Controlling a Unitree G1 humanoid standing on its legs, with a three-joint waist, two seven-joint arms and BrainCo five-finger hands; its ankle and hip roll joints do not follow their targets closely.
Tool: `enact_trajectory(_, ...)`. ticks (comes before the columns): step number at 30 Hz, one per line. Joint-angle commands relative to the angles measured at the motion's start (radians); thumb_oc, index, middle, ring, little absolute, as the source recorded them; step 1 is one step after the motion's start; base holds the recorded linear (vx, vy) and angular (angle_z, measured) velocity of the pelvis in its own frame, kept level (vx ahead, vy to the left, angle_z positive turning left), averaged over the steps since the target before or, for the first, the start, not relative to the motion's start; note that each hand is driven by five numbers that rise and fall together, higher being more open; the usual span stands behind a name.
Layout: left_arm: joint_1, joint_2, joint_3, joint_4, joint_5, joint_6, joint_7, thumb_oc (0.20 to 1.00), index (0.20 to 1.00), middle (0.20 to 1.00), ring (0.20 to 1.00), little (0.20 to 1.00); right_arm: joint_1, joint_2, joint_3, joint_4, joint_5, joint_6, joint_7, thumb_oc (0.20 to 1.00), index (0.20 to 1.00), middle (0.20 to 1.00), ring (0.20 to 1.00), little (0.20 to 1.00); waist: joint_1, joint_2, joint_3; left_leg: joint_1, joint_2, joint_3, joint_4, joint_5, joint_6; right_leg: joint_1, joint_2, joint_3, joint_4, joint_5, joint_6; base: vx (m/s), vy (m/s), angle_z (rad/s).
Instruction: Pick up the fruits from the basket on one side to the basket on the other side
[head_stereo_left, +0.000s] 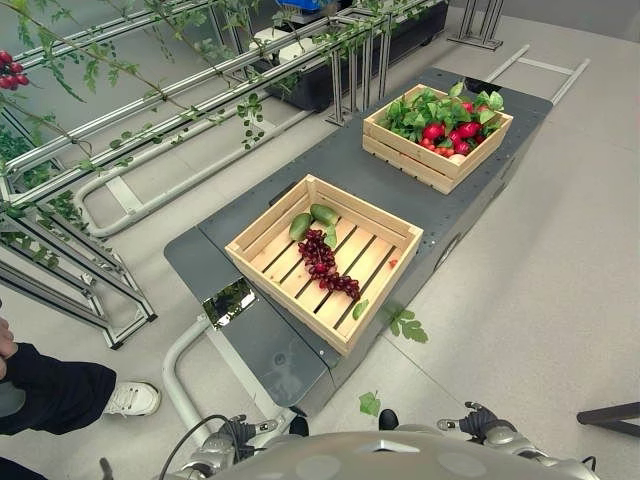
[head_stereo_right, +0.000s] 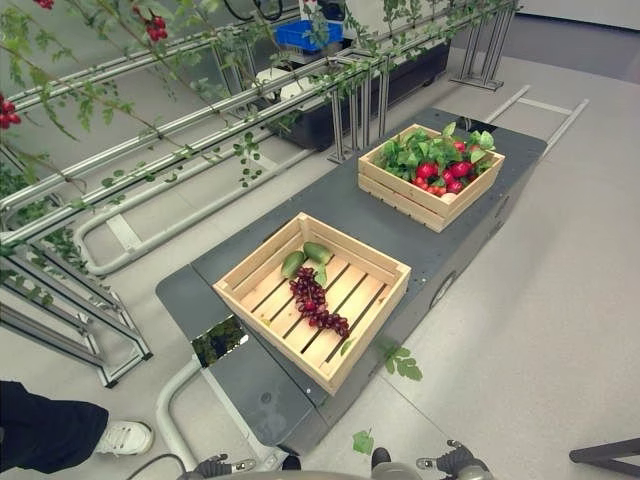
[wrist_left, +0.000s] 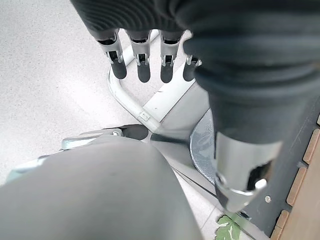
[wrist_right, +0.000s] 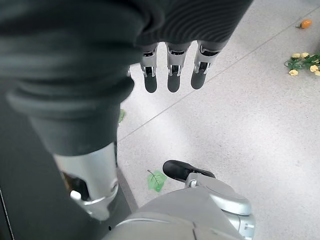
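Observation:
Two wooden crates stand on a dark grey platform (head_stereo_left: 335, 155). The near crate (head_stereo_left: 268, 214) holds a bunch of dark red grapes (head_stereo_left: 322, 258), two green fruits (head_stereo_left: 300, 225) (head_stereo_left: 324, 213) and a loose leaf. The far crate (head_stereo_left: 405, 160) is full of red fruits (head_stereo_left: 450, 133) among green leaves (head_stereo_left: 415, 108). My left hand (wrist_left: 143, 64) hangs low over the floor beside the platform's near end, fingers straight and holding nothing. My right hand (wrist_right: 173, 70) hangs over the floor on the other side, also open and holding nothing.
Metal rails with leafy vines (head_stereo_left: 150, 110) run along the left. A person's leg and white shoe (head_stereo_left: 130, 398) stand at the lower left. Loose leaves (head_stereo_left: 408, 326) lie on the floor by the near crate. A black tub (head_stereo_left: 330, 80) sits behind the platform.

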Motion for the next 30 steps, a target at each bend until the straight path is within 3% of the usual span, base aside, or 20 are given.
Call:
enact_trajectory(1,-0.075,0.025,0.044,0.045,0.015,-0.005,0.014,1.0,1.0,1.0,1.0,1.0,-0.062,0.038,0.025,0.024,-0.007,-0.01,0.0,1.0,1.0,1.0,1.0,1.0,0.011,-0.097,0.037,0.083,-0.072,0.05,0.006,-0.129,0.03,0.001,-0.089,0.028,0.007,-0.08,0.096,0.0,0.0,0.0)
enact_trajectory(30,-0.085,0.026,0.013,0.048,0.071,0.009,0.012,1.0,1.0,1.0,1.0,1.0,-0.064,0.037,0.049,0.008,-0.016,0.0,0.03,1.0,1.0,1.0,1.0,1.0,0.01,-0.1,0.039,0.115,-0.07,0.049,0.006,-0.149,0.031,0.036,-0.083,0.015,0.007,-0.099,0.093,0.0,-0.001,0.0)
